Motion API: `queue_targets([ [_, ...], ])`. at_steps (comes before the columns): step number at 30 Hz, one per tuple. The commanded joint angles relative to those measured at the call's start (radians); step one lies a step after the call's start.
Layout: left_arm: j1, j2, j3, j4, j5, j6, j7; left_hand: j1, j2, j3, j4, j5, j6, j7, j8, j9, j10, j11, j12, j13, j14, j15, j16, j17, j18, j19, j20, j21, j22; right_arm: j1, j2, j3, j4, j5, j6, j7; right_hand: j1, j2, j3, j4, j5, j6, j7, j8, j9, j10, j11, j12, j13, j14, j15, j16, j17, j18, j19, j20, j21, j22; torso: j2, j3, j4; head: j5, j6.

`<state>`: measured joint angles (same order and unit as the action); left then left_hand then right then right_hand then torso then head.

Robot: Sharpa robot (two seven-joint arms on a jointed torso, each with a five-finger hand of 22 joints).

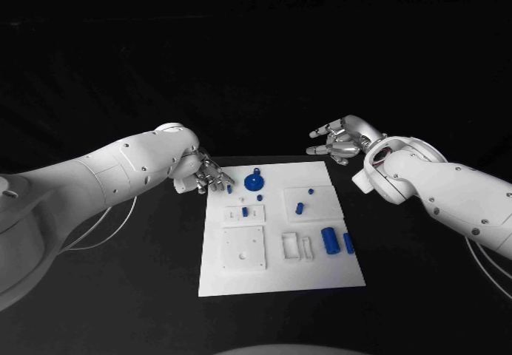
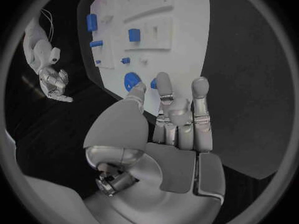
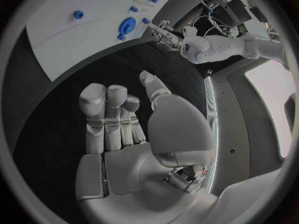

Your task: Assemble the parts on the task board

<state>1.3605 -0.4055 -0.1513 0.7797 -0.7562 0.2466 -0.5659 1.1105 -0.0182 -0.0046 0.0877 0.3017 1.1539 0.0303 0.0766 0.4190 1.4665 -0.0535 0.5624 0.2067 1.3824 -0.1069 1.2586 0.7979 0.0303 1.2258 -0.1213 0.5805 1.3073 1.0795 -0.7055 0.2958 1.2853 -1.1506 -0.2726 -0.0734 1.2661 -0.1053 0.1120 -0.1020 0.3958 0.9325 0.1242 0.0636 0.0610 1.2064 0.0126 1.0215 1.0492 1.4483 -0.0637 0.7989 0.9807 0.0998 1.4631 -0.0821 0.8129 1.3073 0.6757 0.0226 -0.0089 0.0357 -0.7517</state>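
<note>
Hovering at the board's (image 1: 280, 277) far left corner, the left hand (image 1: 205, 176) holds nothing, fingers apart beside the round blue part (image 1: 254, 182), while the right hand (image 1: 343, 140), likewise spread and empty, hangs beyond the far right corner.

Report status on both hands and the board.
Left hand open at task board's far-left corner, holding nothing. Right hand open above the table past the far-right corner. Blue parts on board. Nothing in the way.
</note>
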Motion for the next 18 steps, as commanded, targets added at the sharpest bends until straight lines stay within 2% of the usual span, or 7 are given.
queue_targets([
  [1,-0.001,0.004,0.0,-0.004,0.021,0.013,0.015,0.002,0.011,0.001,-0.006,-0.003,0.005,0.001,-0.002,0.001,0.045,0.007,0.0,0.001,-0.006,0.001,0.004,0.001,-0.003,-0.005,-0.003,0.005,0.019,0.0,0.001,0.001,0.001,-0.001,-0.001,0.009,-0.002,0.002,0.0,0.0,0.006,-0.004,0.001,-0.003,0.001,-0.007,-0.002,-0.002,-0.001,0.0,-0.002,-0.007,0.001,0.007,0.062,-0.001,-0.003,0.076,0.0,0.0004,0.0002,-0.001,-0.001],
  [18,-0.008,0.017,0.0,-0.026,0.043,0.015,0.025,0.009,0.037,-0.012,-0.03,-0.002,0.005,0.0,-0.003,0.0,0.045,0.006,0.002,0.001,-0.006,0.002,0.006,0.001,-0.002,-0.006,-0.002,0.007,0.019,0.0,0.003,0.001,0.002,-0.001,-0.002,0.009,-0.003,0.004,0.002,-0.004,0.006,-0.002,0.001,-0.003,0.001,-0.009,-0.002,0.0,-0.005,0.001,-0.002,-0.012,0.006,0.007,0.063,-0.001,-0.003,0.077,0.0,0.0002,0.001,-0.004,-0.003],
])
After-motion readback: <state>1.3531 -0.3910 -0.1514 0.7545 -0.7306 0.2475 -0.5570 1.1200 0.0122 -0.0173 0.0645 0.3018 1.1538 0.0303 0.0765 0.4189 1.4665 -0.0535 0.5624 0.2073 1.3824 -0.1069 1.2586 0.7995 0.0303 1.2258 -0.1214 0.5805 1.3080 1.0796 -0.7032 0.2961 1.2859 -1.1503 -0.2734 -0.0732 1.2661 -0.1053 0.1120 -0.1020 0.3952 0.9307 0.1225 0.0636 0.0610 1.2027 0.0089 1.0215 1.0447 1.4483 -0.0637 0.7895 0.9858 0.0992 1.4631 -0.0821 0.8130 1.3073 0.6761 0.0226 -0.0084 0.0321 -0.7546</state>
